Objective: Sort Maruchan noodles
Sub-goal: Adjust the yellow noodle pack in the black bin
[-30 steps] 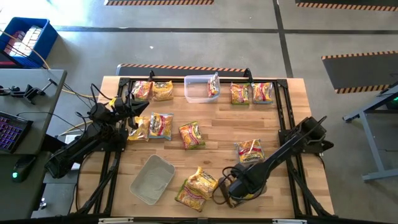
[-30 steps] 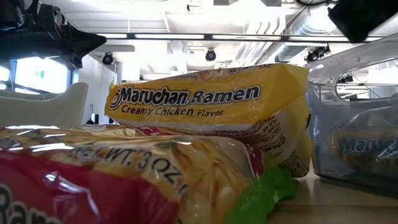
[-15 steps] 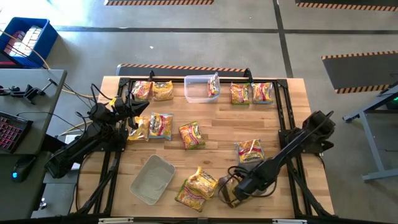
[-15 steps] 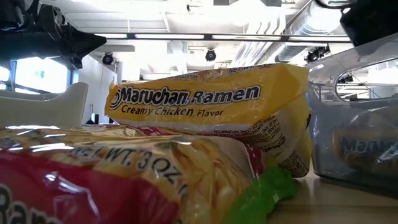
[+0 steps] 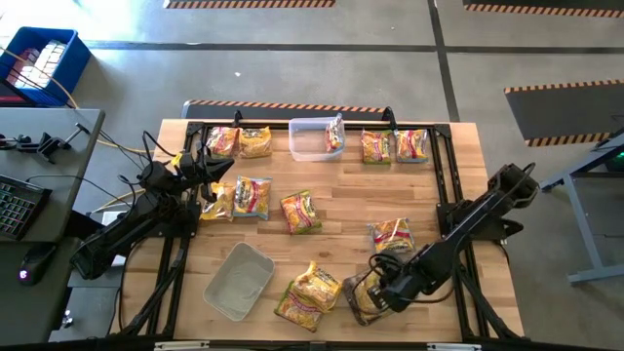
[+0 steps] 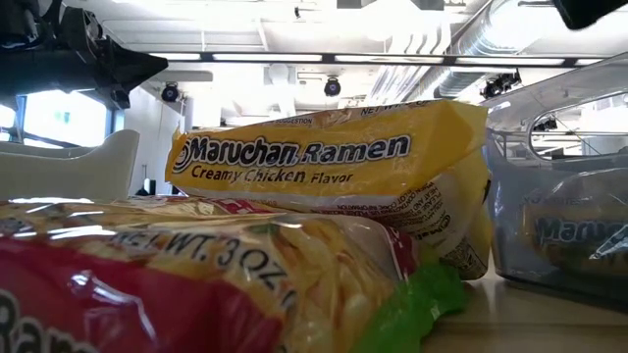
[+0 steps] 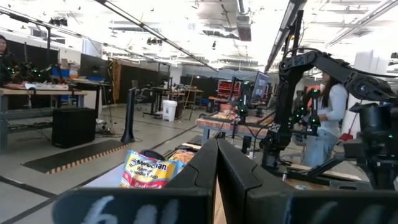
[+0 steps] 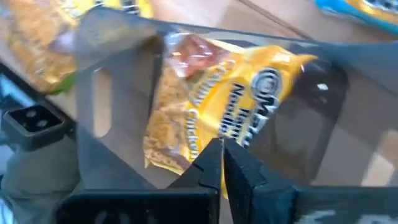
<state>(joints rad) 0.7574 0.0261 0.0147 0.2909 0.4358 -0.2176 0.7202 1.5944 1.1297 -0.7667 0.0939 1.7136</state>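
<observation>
The right gripper (image 5: 375, 291) is sitting low over the near edge of the wooden table (image 5: 341, 210), fingers (image 8: 214, 163) pressed together above a yellow Maruchan packet (image 8: 205, 99), with nothing between them. In the right wrist view that packet is lying inside a clear plastic tub (image 8: 311, 106), just ahead of the fingertips. In the high view the same packet (image 5: 363, 290) is showing beside the gripper's tip, just right of a pair of overlapping packets (image 5: 308, 292). Another packet (image 5: 392, 236) is lying just beyond the right arm.

The left gripper (image 5: 216, 168) is hanging over the table's left side, fingers (image 7: 214, 168) closed together, holding nothing, with two packets (image 5: 239, 198) lying just below it. A lone packet (image 5: 300, 212) is resting mid-table.

Along the far edge, two packets (image 5: 239, 141) are lying at the left, a second clear tub (image 5: 310, 139) is holding one packet (image 5: 334, 134), and two more packets (image 5: 395, 146) are lying to its right. A third clear tub (image 5: 238, 281) is sitting near the front left.

In the low view a Creamy Chicken packet (image 6: 334, 176) is resting atop a red-printed packet (image 6: 177, 284).
</observation>
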